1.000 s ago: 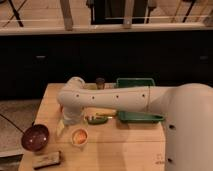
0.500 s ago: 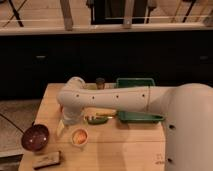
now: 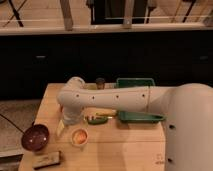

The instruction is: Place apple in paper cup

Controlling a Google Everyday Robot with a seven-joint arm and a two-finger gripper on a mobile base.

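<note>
We saw the apple (image 3: 79, 135) sitting inside the paper cup (image 3: 79, 137), its orange top showing within the pale rim, near the front left part of the wooden table (image 3: 125, 150). The arm (image 3: 115, 100) reached across from the right, bent down at its elbow, and ended in the gripper (image 3: 64, 126) just up and to the left of the cup. We could not tell its state. The fruit lay down and to the right of the gripper, close beside it, and being round it gave no long axis to line up with. We judged the placing as good as done, with only a clean retreat left. A dark bowl (image 3: 35, 137) stood further left, a green oblong item (image 3: 96, 119) just behind the cup, and a green tray (image 3: 135, 100) toward the right.
</note>
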